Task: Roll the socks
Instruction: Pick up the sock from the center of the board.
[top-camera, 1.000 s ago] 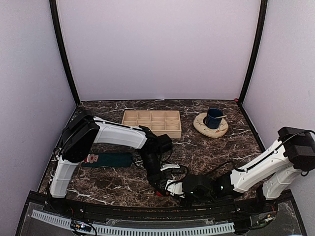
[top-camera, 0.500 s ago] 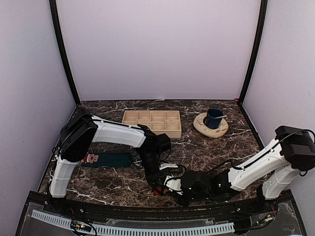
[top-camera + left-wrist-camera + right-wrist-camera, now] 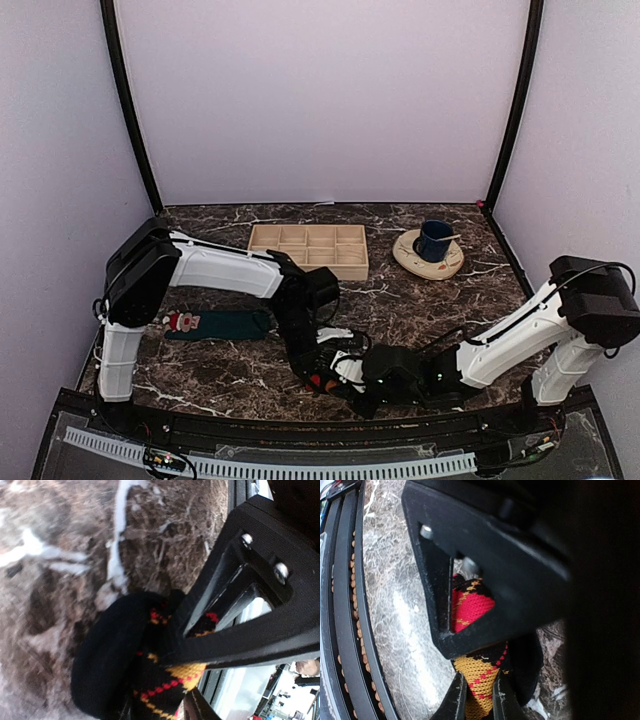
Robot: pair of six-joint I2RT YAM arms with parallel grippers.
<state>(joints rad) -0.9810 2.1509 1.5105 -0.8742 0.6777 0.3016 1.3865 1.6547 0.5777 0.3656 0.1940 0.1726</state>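
Sitting on a saucer (image 3: 408,256), the cup (image 3: 434,241) stands apart from the argyle sock (image 3: 162,692).

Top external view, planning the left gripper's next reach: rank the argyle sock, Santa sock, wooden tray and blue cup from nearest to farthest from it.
1. Argyle sock, right at the left gripper, by the front edge.
2. Santa sock, flat on the table to its left.
3. Wooden tray, behind it.
4. Blue cup, far back right.

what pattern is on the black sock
Red and yellow argyle diamonds on the black sock; best in right wrist view.
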